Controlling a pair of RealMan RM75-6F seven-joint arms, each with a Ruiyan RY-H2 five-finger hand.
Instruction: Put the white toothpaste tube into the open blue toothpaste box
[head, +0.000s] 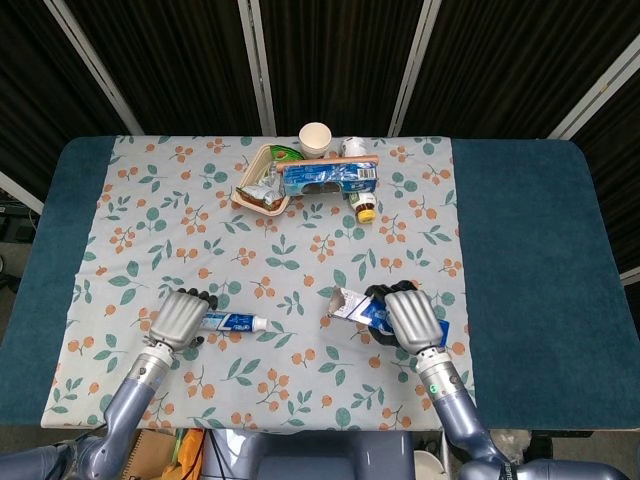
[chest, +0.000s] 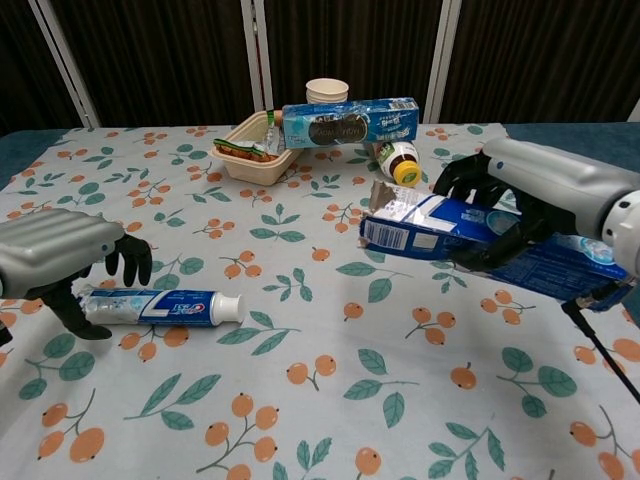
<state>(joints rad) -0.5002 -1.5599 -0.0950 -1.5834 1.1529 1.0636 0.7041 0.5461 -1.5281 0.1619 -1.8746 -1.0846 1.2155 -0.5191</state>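
The white toothpaste tube (head: 236, 322) (chest: 165, 306) lies flat on the floral cloth, its cap pointing right. My left hand (head: 180, 318) (chest: 62, 257) arches over the tube's tail end, with the fingers behind it and the thumb in front, and the tube still rests on the cloth. My right hand (head: 414, 317) (chest: 535, 195) grips the blue toothpaste box (head: 356, 309) (chest: 440, 226) and holds it above the table. The box's open flapped end faces left towards the tube, about a hand's width from the cap.
At the back of the table stand a beige food tray (chest: 240, 165) with packets, a second blue box (chest: 348, 122) lying beside it, a paper cup (chest: 327, 92) and a yellow-capped bottle (chest: 400, 160). Dark blue table cover (head: 530, 260) lies beyond the cloth's right edge.
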